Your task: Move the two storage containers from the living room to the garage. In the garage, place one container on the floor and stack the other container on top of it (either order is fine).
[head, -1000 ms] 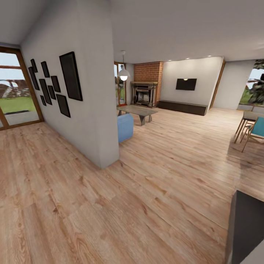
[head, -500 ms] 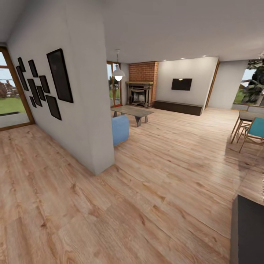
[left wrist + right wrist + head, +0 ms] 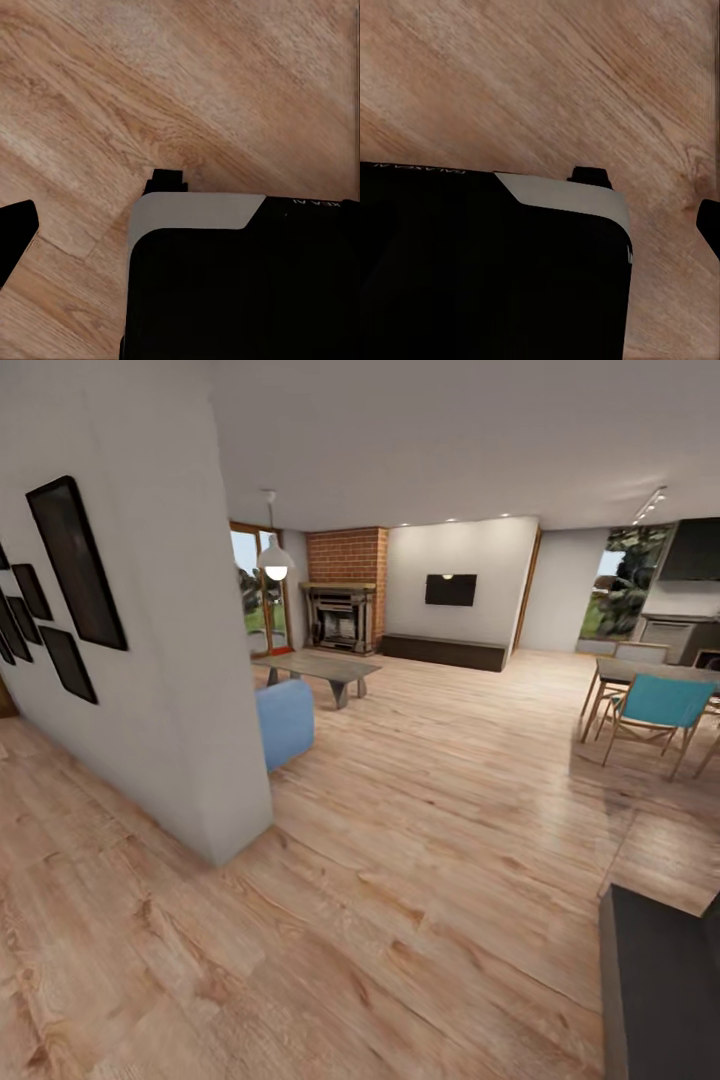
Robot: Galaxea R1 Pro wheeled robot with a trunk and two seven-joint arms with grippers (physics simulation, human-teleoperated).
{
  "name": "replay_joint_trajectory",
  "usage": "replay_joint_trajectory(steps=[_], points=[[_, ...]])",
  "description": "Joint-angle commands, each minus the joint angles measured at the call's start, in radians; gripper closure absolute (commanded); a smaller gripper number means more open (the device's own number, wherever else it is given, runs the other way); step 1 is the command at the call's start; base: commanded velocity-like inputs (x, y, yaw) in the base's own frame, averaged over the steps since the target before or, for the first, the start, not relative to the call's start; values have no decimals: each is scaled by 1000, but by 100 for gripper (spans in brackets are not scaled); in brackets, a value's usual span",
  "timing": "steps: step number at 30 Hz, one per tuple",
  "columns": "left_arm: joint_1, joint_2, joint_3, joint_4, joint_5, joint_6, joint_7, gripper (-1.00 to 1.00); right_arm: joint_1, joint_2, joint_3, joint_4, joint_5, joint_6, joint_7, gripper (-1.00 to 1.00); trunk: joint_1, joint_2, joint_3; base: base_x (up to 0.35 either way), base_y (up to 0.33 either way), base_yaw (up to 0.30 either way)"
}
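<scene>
The head view looks across a wood floor (image 3: pixel 420 880) into the living room (image 3: pixel 400 650). A white wall (image 3: pixel 170 690) on the left hides most of a blue sofa (image 3: pixel 285 722); only its end sticks out. Black frames (image 3: pixel 60 580) on that wall are cut off at the edge. Beyond stand a low table (image 3: pixel 320 666), a brick fireplace (image 3: pixel 345 610), a wall TV (image 3: pixel 450 589), a dark bench (image 3: pixel 443 651) and a hanging lamp (image 3: pixel 275 560). At right is a teal chair (image 3: pixel 655 708) by a dining table (image 3: pixel 660 672), partly cut off. A dark block (image 3: pixel 660 990) fills the lower right corner; what it is cannot be told. A small orange-red thing, likely a bin, shows on the floor by the glass door, left of the fireplace.

In each wrist view a black and grey robot body (image 3: pixel 240 277) (image 3: pixel 487 262) covers much of the plank floor below. A black tip (image 3: pixel 15 236) pokes in at one edge of the left wrist view, another (image 3: pixel 711 225) in the right wrist view. Whether either claw is open or closed cannot be told, nor whether it holds anything.
</scene>
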Motion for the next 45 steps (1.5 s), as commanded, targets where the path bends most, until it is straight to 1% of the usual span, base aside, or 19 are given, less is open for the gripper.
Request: replay_joint_trajectory(steps=[1,14,45], points=[[0,0,2,0,6,3,2,-100,-1,1,8,3,-8,-5,-1,-100,1,-1,-1,323,0,-250],[0,0,2,0,7,3,2,-100,-1,1,8,3,-6,-5,-1,-100,1,-1,-1,323,0,-224],[0,0,2,0,7,3,2,-100,-1,1,8,2,-6,-5,-1,-100,1,-1,-1,323,0,-6]])
